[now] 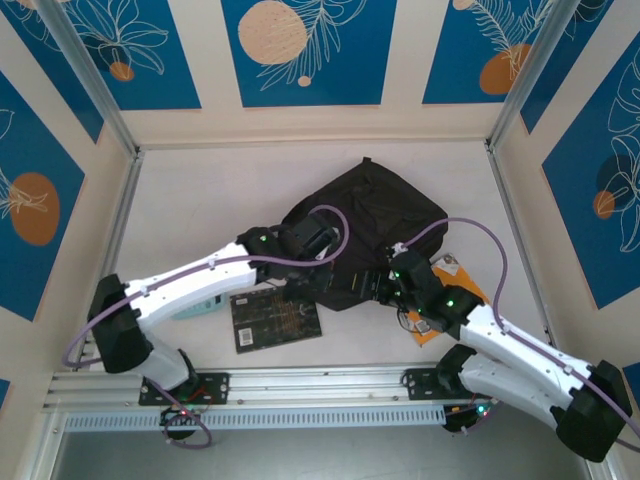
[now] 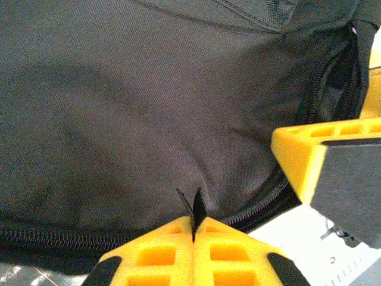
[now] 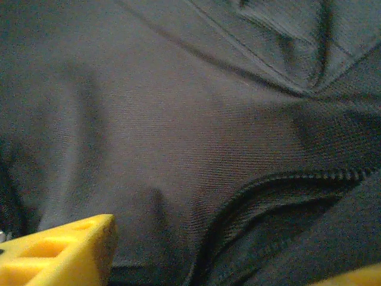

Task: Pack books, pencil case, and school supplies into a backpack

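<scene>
My left gripper [image 2: 193, 229] is pinched shut on a black tab [image 2: 196, 208] by the zip [image 2: 59, 241] of the backpack [image 1: 375, 215], which lies mid-bench. My right gripper [image 3: 220, 262] stands apart at the bag's 6 o'clock edge. I think I'm opening the bag. Next I should pull the zip wide. The black book [image 1: 275, 320] waits at the bag's 7 o'clock.

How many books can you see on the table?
2. A thin black paperback with gold patterning lies beside the left arm; an orange paperback peeks from under the right arm. Others may be hidden.
</scene>
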Controlling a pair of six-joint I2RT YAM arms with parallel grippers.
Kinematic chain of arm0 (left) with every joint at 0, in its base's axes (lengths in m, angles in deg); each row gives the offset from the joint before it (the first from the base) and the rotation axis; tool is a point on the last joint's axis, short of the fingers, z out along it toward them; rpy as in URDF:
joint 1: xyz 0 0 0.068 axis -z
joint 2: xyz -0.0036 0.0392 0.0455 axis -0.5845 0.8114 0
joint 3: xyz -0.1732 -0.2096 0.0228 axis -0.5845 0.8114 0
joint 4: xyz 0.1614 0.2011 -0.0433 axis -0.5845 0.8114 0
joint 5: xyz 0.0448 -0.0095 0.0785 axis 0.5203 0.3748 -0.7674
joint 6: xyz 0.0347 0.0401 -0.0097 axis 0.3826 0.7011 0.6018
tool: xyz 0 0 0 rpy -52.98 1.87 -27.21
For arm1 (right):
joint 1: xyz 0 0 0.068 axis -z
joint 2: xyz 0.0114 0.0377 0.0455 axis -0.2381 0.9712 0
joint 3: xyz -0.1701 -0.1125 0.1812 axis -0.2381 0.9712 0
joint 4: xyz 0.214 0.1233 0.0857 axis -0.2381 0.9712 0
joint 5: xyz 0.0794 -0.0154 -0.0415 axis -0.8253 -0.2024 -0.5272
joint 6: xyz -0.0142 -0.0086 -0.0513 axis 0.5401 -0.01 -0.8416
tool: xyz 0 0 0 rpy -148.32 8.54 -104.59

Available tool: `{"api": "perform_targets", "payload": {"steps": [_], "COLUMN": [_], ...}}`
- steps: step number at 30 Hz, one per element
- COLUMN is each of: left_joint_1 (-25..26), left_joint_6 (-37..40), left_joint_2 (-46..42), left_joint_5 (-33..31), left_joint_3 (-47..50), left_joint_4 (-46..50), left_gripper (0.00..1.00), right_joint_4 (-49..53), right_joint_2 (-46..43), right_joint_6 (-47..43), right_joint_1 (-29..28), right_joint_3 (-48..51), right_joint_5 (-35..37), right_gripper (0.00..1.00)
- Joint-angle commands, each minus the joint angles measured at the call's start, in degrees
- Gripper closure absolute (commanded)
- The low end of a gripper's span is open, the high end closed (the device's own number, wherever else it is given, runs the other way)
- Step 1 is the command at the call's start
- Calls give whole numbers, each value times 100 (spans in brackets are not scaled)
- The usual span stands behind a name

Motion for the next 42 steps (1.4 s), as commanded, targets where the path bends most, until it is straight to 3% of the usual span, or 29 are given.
{"api": "perform_targets", "payload": {"steps": [1,4,8,16,19,24,26,35,37,42], "left_joint_1": [-65,-98,-101,-108,-110,-109,-109,-109,-109,-113], "left_joint_6": [12,-2,122,665,621,526,436,113,92,176], "left_joint_2": [-587,-848,-1153,-1769,-1918,-1915,-1831,-1863,-1934,-2170], "left_joint_5": [-120,-81,-25,-251,-281,-431,-430,-552,-614,-1013], "left_joint_3": [481,906,1386,2435,2727,2543,2344,1987,1976,2041], "left_joint_4": [-1101,-1679,-2334,-3457,-3844,-3514,-3151,-1899,-1697,-1360], "left_gripper": [100,100,100,100,100,100,100,100,100,100], "right_joint_4": [-30,14,61,658,587,559,640,965,1012,1098], "right_joint_2": [-318,-311,-83,326,488,823,968,1699,1718,1644], "right_joint_6": [-196,505,1402,1054,1348,2304,2375,2221,2170,1980], "right_joint_1": [77,314,556,601,636,639,647,579,555,559], "right_joint_3": [-14,-84,-304,-1032,-927,-830,-911,-1073,-1020,-965], "right_joint_5": [-160,-471,-941,-1040,-1213,-1112,-910,-439,-332,-171], "right_gripper": [25,24,30,34,35,23,23,92,100,100]}}
